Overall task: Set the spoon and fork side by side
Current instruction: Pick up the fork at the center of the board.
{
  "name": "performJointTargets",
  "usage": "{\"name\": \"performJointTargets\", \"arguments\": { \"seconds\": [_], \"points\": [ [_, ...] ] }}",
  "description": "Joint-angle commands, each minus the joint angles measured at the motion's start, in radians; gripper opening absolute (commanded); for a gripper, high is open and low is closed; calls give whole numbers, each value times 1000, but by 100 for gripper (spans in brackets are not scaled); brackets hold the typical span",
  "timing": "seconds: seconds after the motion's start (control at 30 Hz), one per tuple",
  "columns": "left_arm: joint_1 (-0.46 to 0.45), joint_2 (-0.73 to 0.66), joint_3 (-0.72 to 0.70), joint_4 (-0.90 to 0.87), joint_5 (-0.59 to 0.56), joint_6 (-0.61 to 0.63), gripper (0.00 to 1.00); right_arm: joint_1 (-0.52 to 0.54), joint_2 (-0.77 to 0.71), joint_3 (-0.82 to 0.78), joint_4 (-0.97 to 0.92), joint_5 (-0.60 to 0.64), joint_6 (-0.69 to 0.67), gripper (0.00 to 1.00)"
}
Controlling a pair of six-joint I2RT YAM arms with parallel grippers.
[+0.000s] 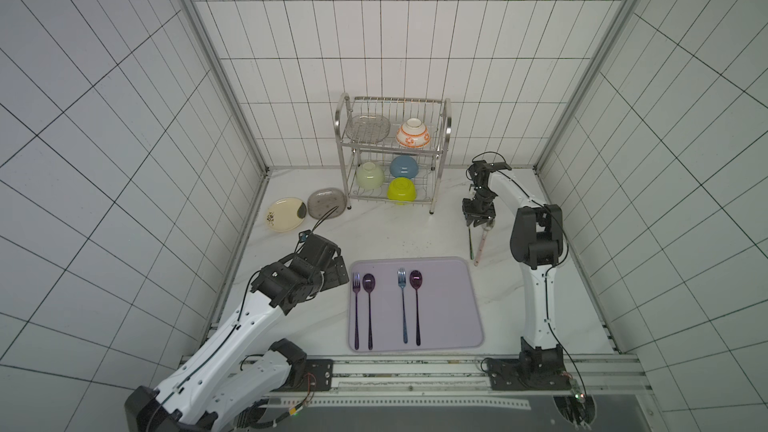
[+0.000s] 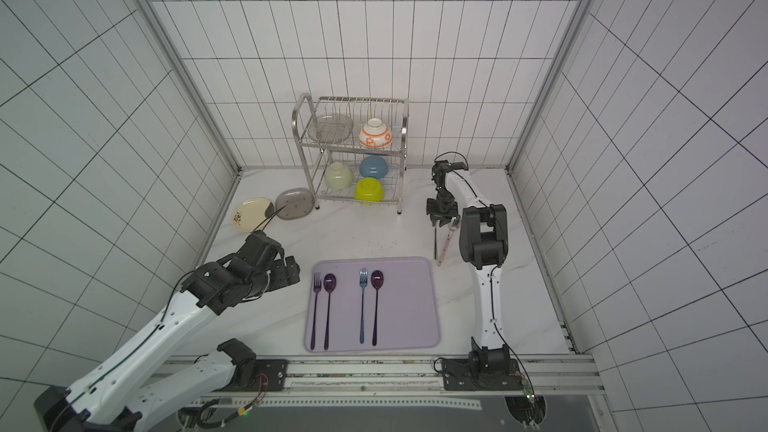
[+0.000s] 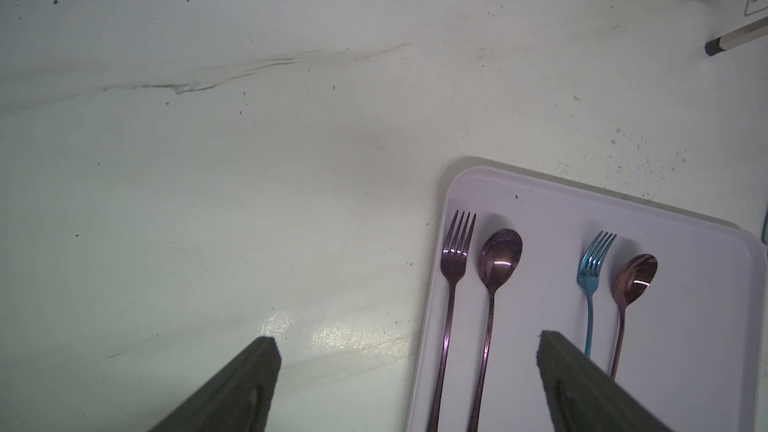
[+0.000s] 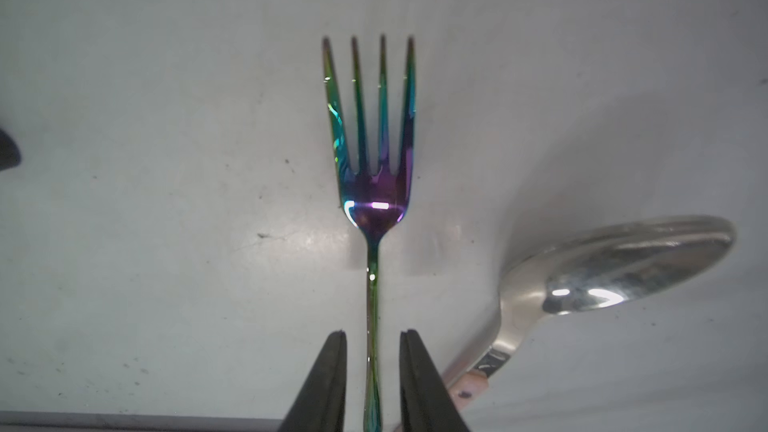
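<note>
Fork (image 4: 372,184) lies off the tray (image 1: 449,297) on its right-arm side, just beside the spoon (image 4: 615,268). Your right gripper (image 4: 374,333) straddles its handle, jaws slightly parted, holding nothing; rise crookedly and you could drag it askew. Left gripper (image 3: 407,340) gapes empty.

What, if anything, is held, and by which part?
Nothing is held. The jaws of the right gripper straddle the handle of the iridescent fork with gaps either side; the left gripper is open.
</note>
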State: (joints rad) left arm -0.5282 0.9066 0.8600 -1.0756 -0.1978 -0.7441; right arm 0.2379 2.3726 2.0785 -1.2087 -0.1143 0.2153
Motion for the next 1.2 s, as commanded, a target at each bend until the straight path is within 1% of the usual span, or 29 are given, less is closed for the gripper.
{"name": "performJointTargets", "arguments": {
  "seconds": [0.0, 0.2, 0.3, 0.43, 0.7, 0.87, 1.0, 1.17],
  "points": [
    [-3, 4, 11, -2, -11, -2, 98, 6, 42, 40, -31, 8, 25, 25],
    [-3, 4, 10, -2, -15, -3, 98, 9, 75, 51, -31, -1, 38, 22],
    [-3, 5, 10, -1, -15, -3, 98, 9, 91, 34, -36, 20, 51, 20],
    [-3, 3, 10, -2, -17, -5, 98, 12, 108, 4, -34, 18, 53, 17],
    [-3, -1, 9, -2, -22, -8, 98, 17, 120, 28, -33, 8, 49, 0],
    [-3, -7, 8, -3, -26, -10, 98, 17, 68, 29, -34, 42, 22, 0],
    [-3, -9, 7, 0, -26, -10, 98, 17, 12, 38, -72, 74, -11, 0],
    [-2, -14, 6, 0, -26, -9, 98, 17, -57, 1, -106, 88, -40, 0]
  ]
}}
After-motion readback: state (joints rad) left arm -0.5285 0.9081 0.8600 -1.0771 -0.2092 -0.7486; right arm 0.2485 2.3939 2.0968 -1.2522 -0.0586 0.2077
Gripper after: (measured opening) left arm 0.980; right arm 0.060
